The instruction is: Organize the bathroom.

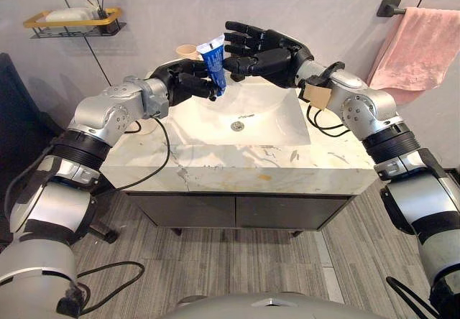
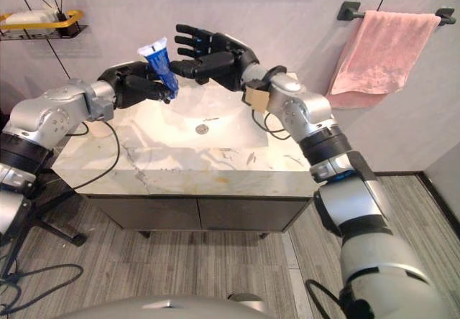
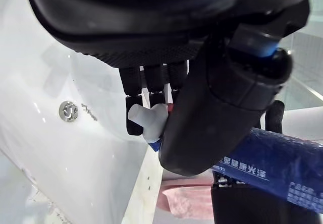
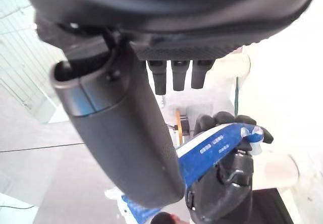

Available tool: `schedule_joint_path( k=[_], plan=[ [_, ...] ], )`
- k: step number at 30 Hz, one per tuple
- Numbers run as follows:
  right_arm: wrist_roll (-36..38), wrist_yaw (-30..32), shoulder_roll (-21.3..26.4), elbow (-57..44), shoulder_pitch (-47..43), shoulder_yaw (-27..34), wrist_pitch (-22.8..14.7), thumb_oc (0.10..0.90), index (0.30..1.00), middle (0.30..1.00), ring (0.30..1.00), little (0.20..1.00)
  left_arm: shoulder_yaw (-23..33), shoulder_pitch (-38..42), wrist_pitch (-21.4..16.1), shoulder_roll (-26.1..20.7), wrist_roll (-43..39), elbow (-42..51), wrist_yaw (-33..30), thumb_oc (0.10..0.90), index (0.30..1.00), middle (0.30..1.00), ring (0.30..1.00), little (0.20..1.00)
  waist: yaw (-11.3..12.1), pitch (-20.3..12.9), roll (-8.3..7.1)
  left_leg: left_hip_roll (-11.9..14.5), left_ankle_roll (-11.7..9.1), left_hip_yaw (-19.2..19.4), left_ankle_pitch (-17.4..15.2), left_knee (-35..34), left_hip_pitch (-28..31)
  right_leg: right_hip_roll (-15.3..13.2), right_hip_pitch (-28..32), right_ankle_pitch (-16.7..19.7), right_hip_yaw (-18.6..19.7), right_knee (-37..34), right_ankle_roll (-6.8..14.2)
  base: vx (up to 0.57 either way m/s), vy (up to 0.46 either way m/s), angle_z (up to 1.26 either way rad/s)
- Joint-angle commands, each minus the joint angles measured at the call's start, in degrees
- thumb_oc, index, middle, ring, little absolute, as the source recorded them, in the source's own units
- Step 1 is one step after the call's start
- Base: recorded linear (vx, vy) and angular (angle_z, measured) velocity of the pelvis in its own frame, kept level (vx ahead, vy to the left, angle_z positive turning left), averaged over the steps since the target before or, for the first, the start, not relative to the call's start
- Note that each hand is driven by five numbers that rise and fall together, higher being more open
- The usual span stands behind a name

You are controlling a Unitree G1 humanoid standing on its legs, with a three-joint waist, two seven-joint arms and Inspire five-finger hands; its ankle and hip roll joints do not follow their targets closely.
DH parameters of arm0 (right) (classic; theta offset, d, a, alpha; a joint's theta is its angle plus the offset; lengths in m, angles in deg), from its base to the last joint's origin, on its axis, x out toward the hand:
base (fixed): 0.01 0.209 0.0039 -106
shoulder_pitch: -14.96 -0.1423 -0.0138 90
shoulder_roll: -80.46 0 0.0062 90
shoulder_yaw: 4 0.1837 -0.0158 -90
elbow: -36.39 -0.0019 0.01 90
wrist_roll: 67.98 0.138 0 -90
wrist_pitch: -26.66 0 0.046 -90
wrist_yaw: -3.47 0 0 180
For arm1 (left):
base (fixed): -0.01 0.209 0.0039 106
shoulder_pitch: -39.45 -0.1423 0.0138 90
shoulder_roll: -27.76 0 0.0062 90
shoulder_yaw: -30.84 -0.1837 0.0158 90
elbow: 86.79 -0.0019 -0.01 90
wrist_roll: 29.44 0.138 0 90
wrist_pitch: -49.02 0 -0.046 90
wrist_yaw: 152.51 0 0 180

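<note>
I have the blue toothpaste tube point(image 1: 213, 64) up in the air over the far left part of the white sink basin point(image 1: 251, 118), cap end down and crimped end up. My left hand point(image 1: 188, 79) has its fingers curled round the lower part of the tube; in the left wrist view the white cap point(image 3: 148, 122) shows past those fingers. My right hand point(image 1: 260, 52) is just beside the tube on its right, fingers spread and reaching toward it, thumb close against the tube's side; I cannot tell whether the thumb touches it. The basin's drain point(image 1: 237, 126) lies below and nearer than the tube. A small beige cup point(image 1: 186, 51) stands on the marble counter point(image 1: 237, 168) behind the left hand. A pink towel point(image 1: 417, 49) hangs from the bar on the far right wall, and a wire shelf point(image 1: 72, 24) with a yellow rim holds a small vase of white flowers on the far left wall.
</note>
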Motion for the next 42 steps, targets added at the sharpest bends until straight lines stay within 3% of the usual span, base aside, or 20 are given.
schedule_joint_path(
  k=[1,5,16,19,23,26,29,42],
  plan=[
    [0.0,1.7,0.9,4.7,-6.2,0.4,-9.0,0.800,0.900,0.900,0.900,0.900,0.7,10.2,-7.4,0.5,-3.0,-2.2,-0.3,0.400,0.300,0.300,0.300,0.300,1.9,-11.6,0.52,-1.5,0.0,-5.2,-0.7,3.1,-4.2,0.3,-2.4,-5.6,0.5,5.2,2.2,0.00,0.000,0.00],
    [-0.4,3.3,2.0,5.2,-6.2,1.2,-10.2,0.800,0.900,0.900,0.900,0.900,1.3,9.8,-6.9,-0.1,-3.5,-2.0,-1.0,0.400,0.300,0.300,0.300,0.300,2.0,-11.6,0.57,-1.5,0.0,-5.4,-0.8,3.1,-4.1,0.2,-2.4,-5.7,0.4,5.3,2.2,0.01,0.005,0.00],
    [-1.9,1.9,5.7,0.9,-2.4,5.7,-7.1,0.800,0.900,0.900,0.900,0.900,7.0,5.2,-3.8,-4.1,-4.0,2.3,-1.7,0.400,0.300,0.300,0.300,0.300,2.6,-12.1,0.62,-1.5,-0.4,-5.4,-0.6,2.3,-3.8,0.0,-2.2,-5.9,-0.7,5.5,2.0,0.02,0.011,0.01],
    [-1.4,0.8,5.7,0.2,-2.1,6.0,-5.0,0.800,0.900,0.900,0.900,0.900,7.6,4.5,-3.4,-4.3,-3.9,2.4,-1.1,0.400,0.300,0.300,0.300,0.300,2.6,-12.4,0.60,-1.4,-0.5,-5.2,-0.6,2.2,-3.5,0.1,-1.9,-6.0,-0.8,5.5,2.1,0.03,0.007,0.02],
    [3.0,-2.4,4.5,-0.9,-0.9,5.1,0.9,0.800,0.900,0.900,0.900,0.900,7.4,4.1,-3.3,-4.1,-3.9,2.8,-0.4,0.400,0.300,0.300,0.300,0.300,2.5,-12.4,0.47,-1.3,-0.6,-5.2,-0.6,2.3,-3.2,0.1,-1.9,-5.9,-0.8,5.6,2.2,0.00,0.000,0.00],
    [4.8,-2.6,3.6,-1.3,-0.4,4.6,2.3,0.800,0.900,0.900,0.900,0.900,7.1,4.2,-3.2,-3.7,-4.0,2.8,-0.3,0.400,0.300,0.300,0.300,0.300,2.4,-12.4,0.39,-1.2,-0.6,-4.9,-0.6,2.5,-3.2,0.1,-1.8,-5.9,-0.9,5.7,2.2,0.00,0.000,0.00],
    [7.4,-3.0,1.6,-2.9,-0.1,3.7,1.1,0.800,0.900,0.900,0.900,0.900,5.8,5.2,-3.0,-3.3,-5.1,2.4,-0.5,0.400,0.300,0.300,0.300,0.300,2.4,-12.3,0.18,-1.1,-0.5,-4.8,-0.7,3.1,-3.3,0.1,-1.6,-5.9,-0.8,5.6,2.2,0.00,0.000,0.00],
    [6.4,-2.2,-1.7,-5.1,-4.6,1.9,-3.5,0.800,0.900,0.900,0.900,0.900,3.6,7.7,-2.2,-0.3,-5.9,-0.3,-0.9,0.400,0.300,0.300,0.300,0.300,2.6,-12.7,-0.21,-1.5,-0.2,-5.5,-0.6,3.3,-3.7,0.1,-1.6,-5.5,-0.1,5.2,2.5,0.00,-0.005,-0.01]
  ],
)
